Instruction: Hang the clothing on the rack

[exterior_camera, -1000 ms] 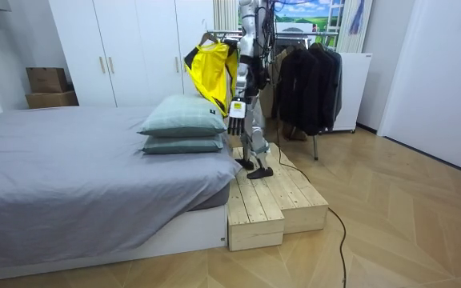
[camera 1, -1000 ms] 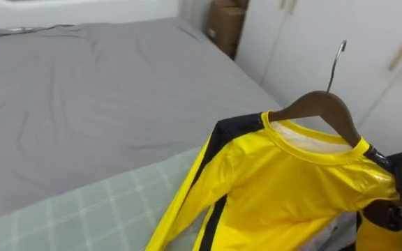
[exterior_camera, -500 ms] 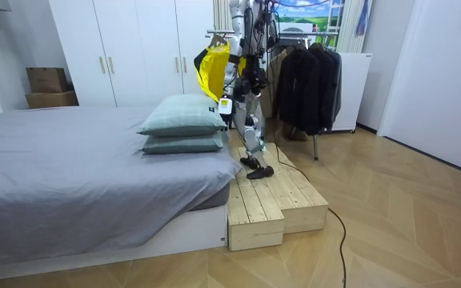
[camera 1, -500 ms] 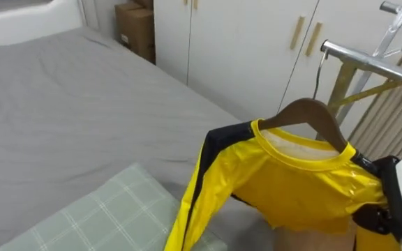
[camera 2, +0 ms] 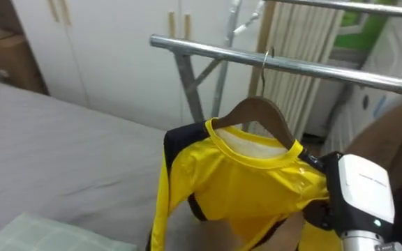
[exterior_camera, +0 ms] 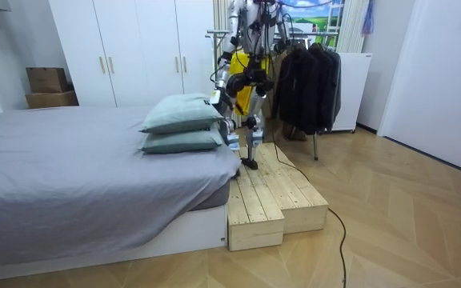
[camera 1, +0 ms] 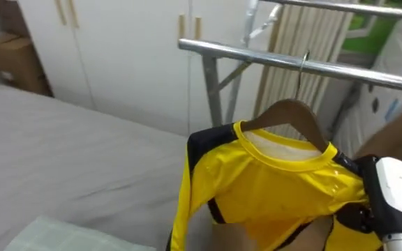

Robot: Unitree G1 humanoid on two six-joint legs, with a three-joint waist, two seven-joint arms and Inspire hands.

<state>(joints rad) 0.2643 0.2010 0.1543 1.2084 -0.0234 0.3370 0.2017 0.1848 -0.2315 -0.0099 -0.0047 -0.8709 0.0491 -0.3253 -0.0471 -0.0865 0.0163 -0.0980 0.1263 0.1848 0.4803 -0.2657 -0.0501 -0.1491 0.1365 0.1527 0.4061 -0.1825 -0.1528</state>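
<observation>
The right hand (camera 1: pixel 388 201) is held up out front, while the left hand (exterior_camera: pixel 215 98) hangs low.

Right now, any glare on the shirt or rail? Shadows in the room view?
Left eye view: glossy highlights on the shirt near its shoulder, and a bright streak along the rail. Room view: light looks even, with a dark shadow only under the overhang of the bed.

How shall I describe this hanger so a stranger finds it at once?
Find the white wardrobe doors, then the silver rail before them. Close to that rail is a brown wooden hanger; unlike the dark clothes nearby, it carries a bright yellow shirt with black trim.
</observation>
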